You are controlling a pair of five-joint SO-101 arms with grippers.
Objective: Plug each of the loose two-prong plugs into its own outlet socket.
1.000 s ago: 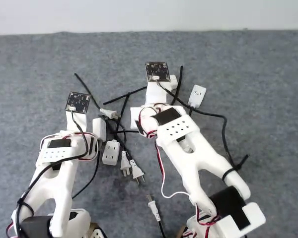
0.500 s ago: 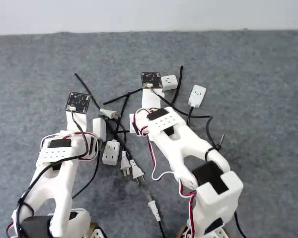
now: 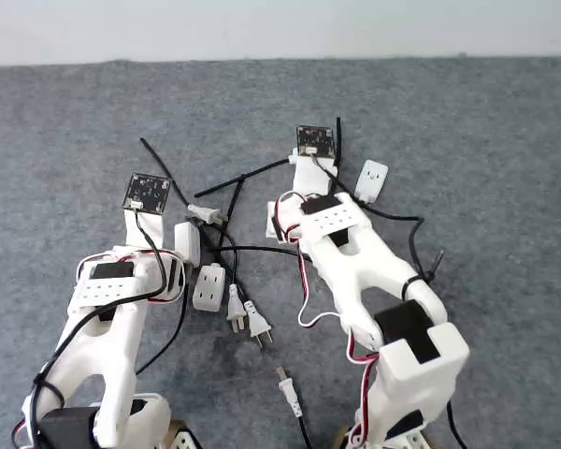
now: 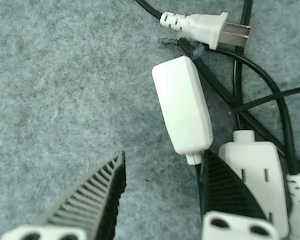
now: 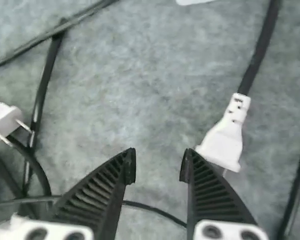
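My left gripper point(image 4: 164, 160) is open over the carpet. A white adapter block point(image 4: 182, 110) lies just beyond its fingertips, and a white outlet socket point(image 4: 257, 160) sits beside one finger. A white two-prong plug point(image 4: 205, 27) on a black cord lies farther out. My right gripper point(image 5: 158, 160) is open with only carpet between its fingers. A white plug point(image 5: 225, 140) rests against the outer side of one finger. In the high view a socket point(image 3: 208, 286) lies by the left arm and another socket point(image 3: 371, 180) lies by the right arm's wrist. Two plugs point(image 3: 246, 315) lie side by side between the arms.
Black cords point(image 3: 234, 201) cross and tangle between the two arms. One more plug point(image 3: 287, 391) lies near the front edge between the arm bases. Another plug point(image 5: 2, 122) lies among cords at the edge of the right wrist view. Bare grey carpet point(image 3: 505, 150) stretches to the right and back.
The right arm first moved down, then swung to the right and forward, and its wrist now covers a socket that showed half a second ago. The left arm has stayed still.
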